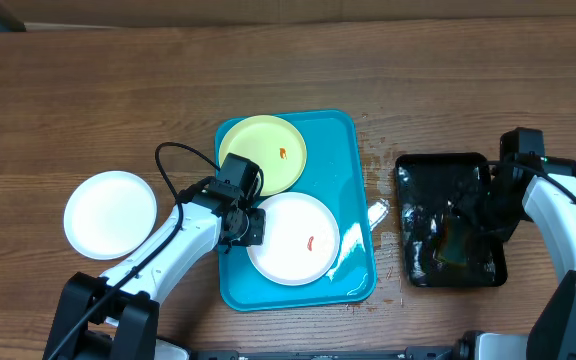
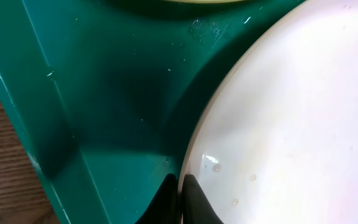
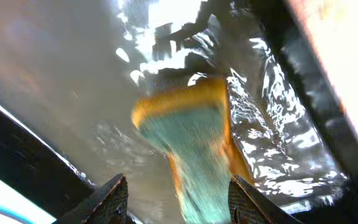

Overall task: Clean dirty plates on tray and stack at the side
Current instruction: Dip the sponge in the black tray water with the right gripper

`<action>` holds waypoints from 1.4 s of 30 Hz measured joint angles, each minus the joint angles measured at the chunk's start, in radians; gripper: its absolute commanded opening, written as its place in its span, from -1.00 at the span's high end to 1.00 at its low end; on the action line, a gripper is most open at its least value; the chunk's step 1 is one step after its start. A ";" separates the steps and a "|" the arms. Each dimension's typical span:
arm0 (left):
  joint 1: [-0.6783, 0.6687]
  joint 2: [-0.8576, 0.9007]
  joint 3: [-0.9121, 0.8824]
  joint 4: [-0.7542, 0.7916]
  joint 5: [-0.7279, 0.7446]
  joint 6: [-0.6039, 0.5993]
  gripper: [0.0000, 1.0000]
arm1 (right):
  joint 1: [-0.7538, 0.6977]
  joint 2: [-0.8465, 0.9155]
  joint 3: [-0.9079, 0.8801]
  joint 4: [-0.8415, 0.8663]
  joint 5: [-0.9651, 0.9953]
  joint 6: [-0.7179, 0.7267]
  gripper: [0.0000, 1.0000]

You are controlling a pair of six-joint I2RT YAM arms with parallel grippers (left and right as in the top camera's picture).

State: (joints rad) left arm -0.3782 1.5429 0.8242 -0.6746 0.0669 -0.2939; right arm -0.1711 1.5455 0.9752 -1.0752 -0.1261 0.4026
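The turquoise tray (image 1: pixel 358 160) holds a yellow-green plate (image 1: pixel 261 152) at its far end and a white plate (image 1: pixel 293 238) at its near end, each with a small red smear. A second white plate (image 1: pixel 110 214) lies on the table to the left. My left gripper (image 1: pixel 249 226) is at the near white plate's left rim. In the left wrist view its fingers (image 2: pixel 180 183) are pinched together on the wet rim of that plate (image 2: pixel 291 112), above the tray floor (image 2: pixel 117 93). My right gripper (image 1: pixel 471 216) (image 3: pixel 178 183) hangs open in the black tray, and a blurred yellow-green sponge (image 3: pixel 188 137) lies between its fingers.
The black tray (image 1: pixel 438 162) stands right of the turquoise one and holds shiny water. Water drops and a small glinting puddle (image 1: pixel 377 211) lie on the wood between the two trays. A black cable (image 1: pixel 168 165) loops off the left arm.
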 measured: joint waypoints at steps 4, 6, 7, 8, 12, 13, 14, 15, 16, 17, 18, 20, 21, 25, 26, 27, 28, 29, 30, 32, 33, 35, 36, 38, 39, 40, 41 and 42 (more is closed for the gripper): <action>0.000 0.000 0.000 0.001 0.005 0.000 0.92 | 0.024 0.000 -0.041 0.002 0.024 0.011 -0.06; 0.000 0.000 0.000 0.001 0.007 -0.003 0.92 | 0.036 0.000 -0.077 0.040 0.056 0.032 -0.01; 0.000 0.000 0.000 0.002 0.008 -0.003 0.92 | 0.037 0.000 -0.104 0.074 0.072 0.047 0.07; 0.000 0.000 0.000 0.002 0.008 -0.003 0.92 | 0.040 0.000 -0.134 0.114 0.085 0.061 0.36; 0.000 0.000 0.000 0.002 0.009 -0.004 0.92 | 0.042 0.000 -0.219 0.237 0.103 0.087 0.92; 0.000 0.000 0.000 0.002 0.009 -0.004 0.92 | 0.042 -0.002 -0.223 0.246 0.103 0.088 0.92; 0.000 0.000 0.000 0.002 0.010 -0.004 0.91 | 0.042 -0.006 -0.226 0.251 0.100 0.094 0.92; 0.000 0.000 0.000 0.002 0.011 -0.004 0.91 | 0.042 -0.010 -0.230 0.253 0.099 0.099 0.92; 0.000 0.000 0.000 0.002 0.011 -0.004 0.91 | 0.042 -0.011 -0.230 0.252 0.100 0.102 0.92; 0.000 0.000 0.000 0.002 0.011 -0.004 0.91 | 0.042 -0.011 -0.229 0.249 0.099 0.102 0.92; 0.000 0.000 0.000 0.002 0.011 -0.004 0.90 | 0.042 -0.011 -0.227 0.238 0.099 0.103 0.92; 0.000 0.000 0.000 0.002 0.011 -0.004 0.91 | 0.042 -0.011 -0.217 0.205 0.101 0.103 0.78; 0.000 0.000 0.000 0.002 0.011 -0.004 0.90 | 0.042 -0.010 -0.206 0.177 0.104 0.103 0.69; 0.000 0.000 0.000 -0.001 0.011 -0.005 0.92 | 0.042 -0.009 -0.136 0.085 0.108 0.090 0.42; 0.000 0.000 0.000 -0.001 0.012 -0.007 0.91 | 0.042 -0.009 -0.107 0.072 0.108 0.084 0.35; 0.000 0.000 0.000 -0.001 0.012 -0.007 0.91 | 0.042 -0.009 -0.083 0.061 0.108 0.080 0.28; 0.000 0.000 0.000 -0.001 0.012 -0.008 0.91 | 0.042 -0.010 -0.059 0.055 0.108 0.077 0.25; 0.000 0.000 0.000 -0.002 0.012 -0.008 0.92 | 0.042 -0.010 -0.037 0.053 0.109 0.075 0.25; 0.000 0.000 0.000 -0.001 0.012 -0.008 0.91 | 0.042 -0.011 -0.023 0.054 0.109 0.070 0.25; 0.000 0.000 0.000 -0.002 0.012 -0.008 0.90 | 0.042 -0.011 -0.012 0.052 0.109 0.068 0.25; 0.000 0.000 0.000 -0.002 0.012 -0.008 0.91 | 0.042 -0.011 -0.012 0.044 0.109 0.068 0.25; 0.000 0.000 0.000 -0.002 0.012 -0.011 0.91 | 0.042 -0.011 -0.014 0.023 0.109 0.068 0.25; 0.000 0.000 0.000 -0.002 0.012 -0.011 0.91 | 0.042 -0.011 -0.018 0.013 0.109 0.068 0.25; 0.000 0.000 0.000 -0.001 0.012 -0.014 0.91 | 0.042 -0.012 -0.037 0.021 0.110 0.069 0.27; 0.000 0.000 0.000 -0.001 0.012 -0.014 0.91 | 0.042 -0.013 -0.058 0.035 0.111 0.072 0.33; 0.000 0.000 0.000 -0.001 0.012 -0.014 0.90 | 0.042 -0.013 -0.085 0.053 0.112 0.076 0.38; 0.000 0.000 0.000 -0.001 0.012 -0.014 0.91 | 0.042 -0.013 -0.110 0.070 0.112 0.078 0.47; 0.000 0.000 0.000 -0.001 0.012 -0.014 0.90 | 0.042 -0.013 -0.140 0.095 0.112 0.086 0.60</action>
State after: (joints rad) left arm -0.3782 1.5429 0.8242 -0.6758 0.0792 -0.3084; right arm -0.1295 1.5322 0.8352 -0.9798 -0.0139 0.4885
